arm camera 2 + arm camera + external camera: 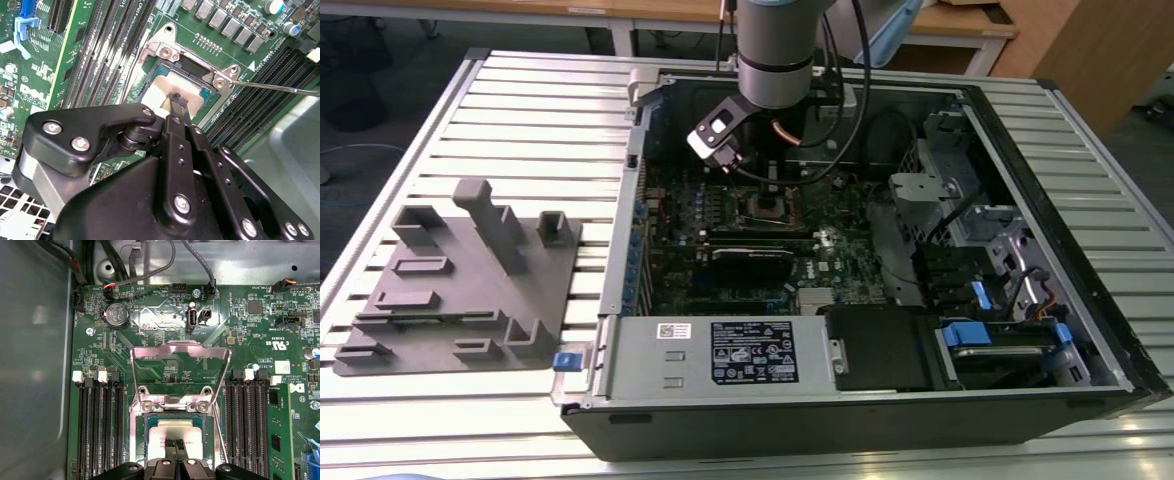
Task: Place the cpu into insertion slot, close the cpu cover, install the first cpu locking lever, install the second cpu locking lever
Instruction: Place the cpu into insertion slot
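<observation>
At twelve o'clock from the black expansion card (750,255), the gripper (175,445), tips pressed together, touches the cpu (172,432) in the insertion slot (175,416).

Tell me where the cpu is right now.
In both wrist views the cpu lies in the square socket, right at the hand, with the cover frame swung open and long memory slots flanking it.

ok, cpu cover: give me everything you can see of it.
The cpu cover is a thin silvery metal frame with a large central opening, green board showing through. It stands swung open, raised off the insertion slot, hinged at the slot's edge by a two-screw bracket. The cpu lies uncovered in the slot. The pincer is at the cpu, clear of the cover.
</observation>
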### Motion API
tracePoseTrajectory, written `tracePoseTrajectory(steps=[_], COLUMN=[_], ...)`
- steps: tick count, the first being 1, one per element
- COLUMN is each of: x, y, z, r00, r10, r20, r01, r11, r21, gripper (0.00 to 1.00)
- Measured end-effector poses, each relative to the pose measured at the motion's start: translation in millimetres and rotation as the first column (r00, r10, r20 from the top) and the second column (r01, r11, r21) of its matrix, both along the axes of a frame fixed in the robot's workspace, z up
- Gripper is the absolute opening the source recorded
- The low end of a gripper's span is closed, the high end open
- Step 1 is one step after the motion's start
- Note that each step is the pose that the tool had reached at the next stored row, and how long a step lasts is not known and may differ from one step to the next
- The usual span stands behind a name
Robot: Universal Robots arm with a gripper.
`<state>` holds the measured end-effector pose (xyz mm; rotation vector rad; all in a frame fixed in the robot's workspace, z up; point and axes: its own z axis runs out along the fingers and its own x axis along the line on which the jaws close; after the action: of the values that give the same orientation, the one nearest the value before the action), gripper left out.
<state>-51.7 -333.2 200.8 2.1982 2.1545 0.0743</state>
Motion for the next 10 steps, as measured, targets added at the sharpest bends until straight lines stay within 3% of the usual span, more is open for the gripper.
tracePoseTrajectory(steps=[10], x=[0.0], y=[0.0], z=[-2.5], r00=[1.0000], r10=[0.000], r20=[0.0001], r01=[0.000], r11=[1.0000], r21=[0.0001], gripper=[0.11])
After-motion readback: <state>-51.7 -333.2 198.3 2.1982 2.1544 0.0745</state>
